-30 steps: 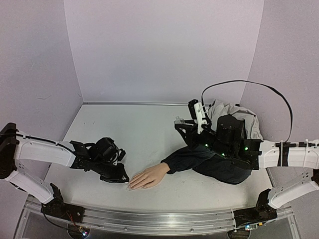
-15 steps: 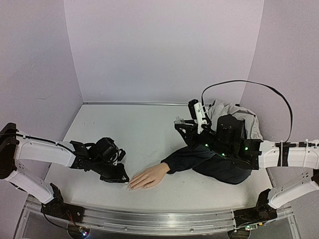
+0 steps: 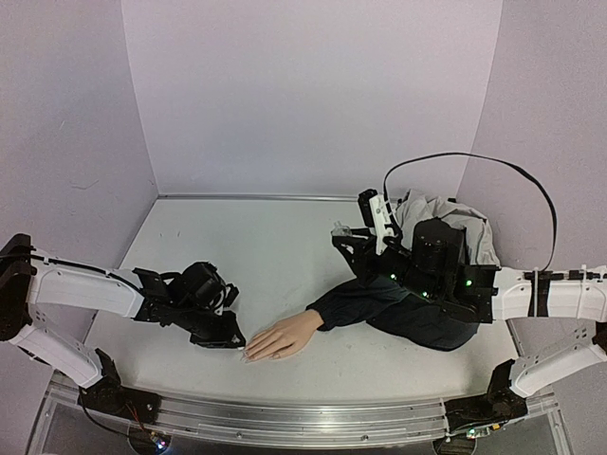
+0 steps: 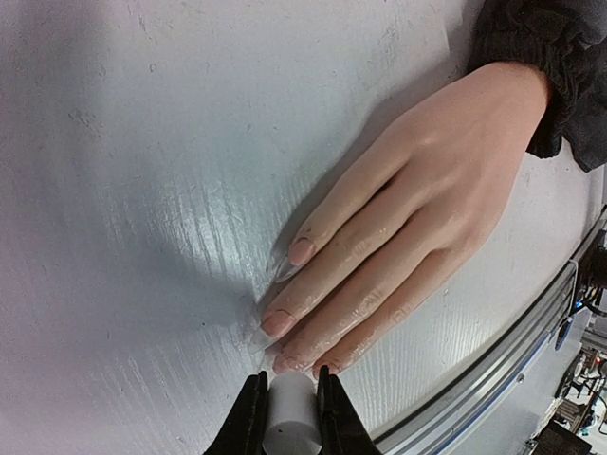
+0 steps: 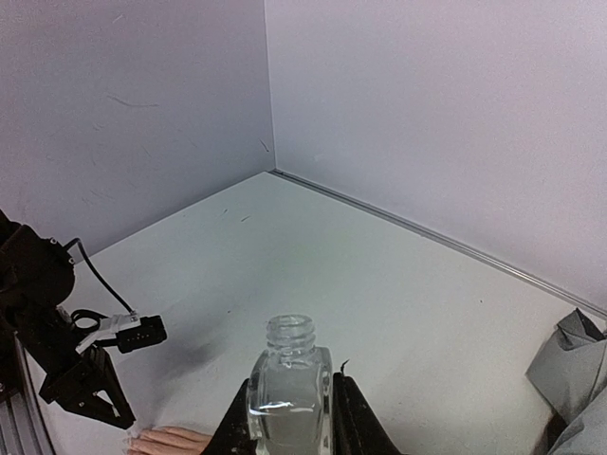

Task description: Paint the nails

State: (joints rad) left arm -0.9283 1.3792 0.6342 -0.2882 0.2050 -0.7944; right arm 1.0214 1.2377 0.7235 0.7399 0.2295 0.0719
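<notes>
Left gripper (image 4: 288, 387): jaws closed on a short white cylinder (image 4: 287, 428), whose end sits just beside the fingertips; cannot tell if it touches them. Nails (image 4: 302, 251): on the mannequin hand (image 4: 417, 204), palm down at the near middle of the table (image 3: 247, 256), fingers pointing left, dark sleeve (image 4: 555, 66) to its right. Right gripper (image 5: 289, 417): clamped on a clear glass bottle (image 5: 288, 365), upright, neck uncapped, right of centre.

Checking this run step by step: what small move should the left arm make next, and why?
Probably a short, light stroke along the nail just ahead: the left gripper is shut on a white handle right at the nails of the mannequin hand, its tip hidden.
</notes>
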